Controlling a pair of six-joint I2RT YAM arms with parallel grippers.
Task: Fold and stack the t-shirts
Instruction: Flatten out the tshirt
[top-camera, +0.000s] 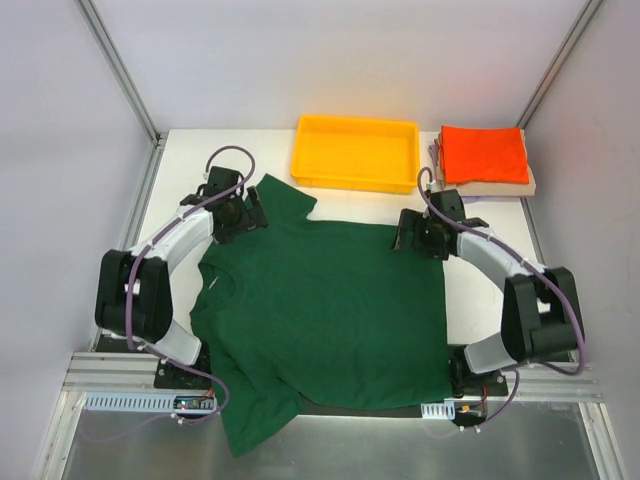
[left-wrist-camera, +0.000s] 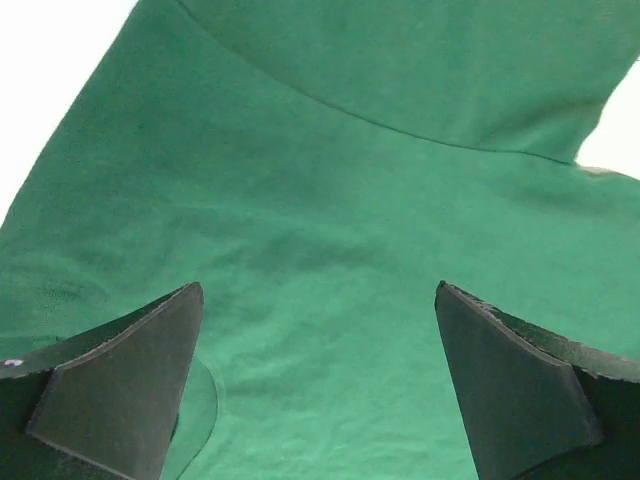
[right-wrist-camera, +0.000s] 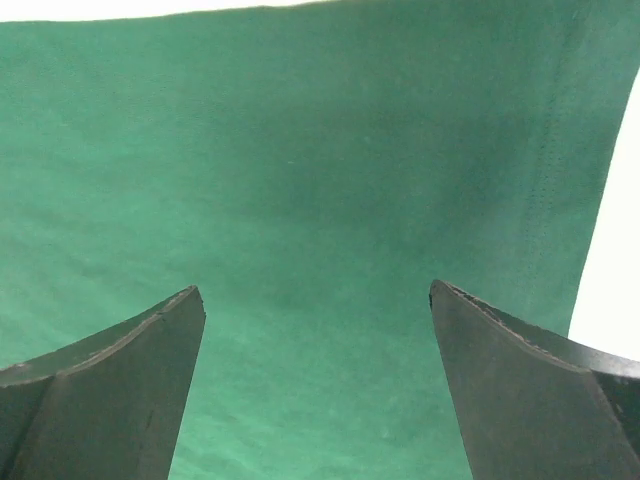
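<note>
Green t-shirt (top-camera: 320, 320) is lying spread flat across the table (top-camera: 250, 150). Left gripper (top-camera: 252, 213) is hovering over its far shoulder, right gripper (top-camera: 405, 234) over its far right corner, both with fingers standing apart.

A yellow plastic tray (top-camera: 350, 180) sits at the far edge of the white table (top-camera: 478, 300), near its middle.

Brightly, evenly lit from above, with soft shadows only. Blown out to white past the shirt (left-wrist-camera: 330, 250) in both wrist views. Sharp overhead; slightly soft up close.
</note>
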